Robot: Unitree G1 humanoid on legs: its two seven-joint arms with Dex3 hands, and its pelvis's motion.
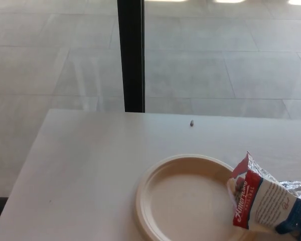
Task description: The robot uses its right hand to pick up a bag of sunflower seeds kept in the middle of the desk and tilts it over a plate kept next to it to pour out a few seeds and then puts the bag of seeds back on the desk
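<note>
The bag of sunflower seeds [263, 201] is white, red and blue with a silver foil lining. It sits at the lower right, tipped to the left. Its torn-open top reaches over the right rim of the cream plate [180, 201]. I see no seeds on the plate. One dark seed [191, 123] lies alone on the desk beyond the plate. Neither hand shows; the bag's right end runs out of the picture, so what holds it is hidden.
The white desk [85, 165] spreads to the left of the plate, its far edge just beyond the lone seed. Behind it a black pillar [131, 55] stands against a grey tiled floor.
</note>
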